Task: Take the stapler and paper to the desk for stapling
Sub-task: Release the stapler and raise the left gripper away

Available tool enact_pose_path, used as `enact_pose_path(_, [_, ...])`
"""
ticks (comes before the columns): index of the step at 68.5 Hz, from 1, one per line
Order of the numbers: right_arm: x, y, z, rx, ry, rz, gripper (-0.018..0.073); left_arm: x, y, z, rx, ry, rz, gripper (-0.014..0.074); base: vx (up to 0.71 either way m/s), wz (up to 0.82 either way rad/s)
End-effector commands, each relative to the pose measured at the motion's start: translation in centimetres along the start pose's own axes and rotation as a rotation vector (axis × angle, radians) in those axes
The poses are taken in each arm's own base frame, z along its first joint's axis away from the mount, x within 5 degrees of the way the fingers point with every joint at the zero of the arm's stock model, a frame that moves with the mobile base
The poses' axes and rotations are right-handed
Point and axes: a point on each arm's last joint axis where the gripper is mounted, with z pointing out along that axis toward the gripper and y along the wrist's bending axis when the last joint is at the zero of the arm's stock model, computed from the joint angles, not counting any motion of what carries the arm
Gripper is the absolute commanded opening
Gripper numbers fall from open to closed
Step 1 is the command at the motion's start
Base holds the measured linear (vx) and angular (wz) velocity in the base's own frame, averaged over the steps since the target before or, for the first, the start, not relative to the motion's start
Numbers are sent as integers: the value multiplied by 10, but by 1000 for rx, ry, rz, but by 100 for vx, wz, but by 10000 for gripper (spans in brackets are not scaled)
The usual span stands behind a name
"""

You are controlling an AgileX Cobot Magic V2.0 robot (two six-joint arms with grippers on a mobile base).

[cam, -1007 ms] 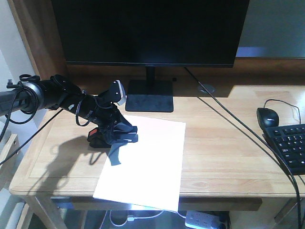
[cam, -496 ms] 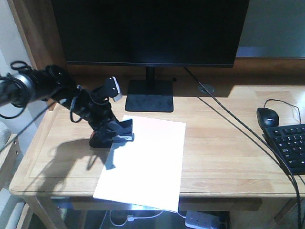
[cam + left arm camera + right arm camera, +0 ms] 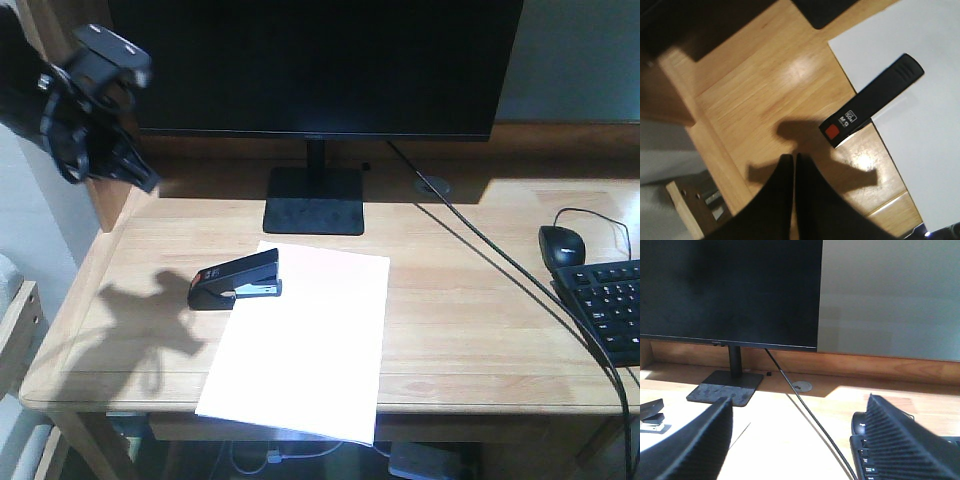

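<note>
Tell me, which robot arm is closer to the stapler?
Left. The left gripper hangs above the desk beside the stapler, jaws shut. The right gripper sits far across, by the keyboard.

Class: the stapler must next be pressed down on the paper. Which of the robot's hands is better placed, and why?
Probably the left hand: it hangs shut above the desk near the stapler, which overlaps the paper.
</note>
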Motion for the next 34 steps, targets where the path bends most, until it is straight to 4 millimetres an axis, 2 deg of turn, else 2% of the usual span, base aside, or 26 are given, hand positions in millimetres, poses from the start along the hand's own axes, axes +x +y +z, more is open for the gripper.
enact_pose_path(1, [-13,1,-1,-12,-72,-24,528,-3,4,-60,-105,-136,-150,-6,0,0])
enact_pose_path(11, [-13,1,-1,-12,-72,-24,528,2,2,-103,-139,-250,-297,-6,0,0])
enact_pose_path(21, [-13,1,-1,-12,-72,-24,528,11,-3,-143,-159,-369,-308,-6,0,0])
enact_pose_path(30, [-13,1,-1,-12,-72,-24,528,30,-13,-169,-189,-531,-282,-6,0,0])
enact_pose_path(34, [-13,1,-1,-12,-72,-24,528,41,-18,-172,-193,-582,-289,-6,0,0])
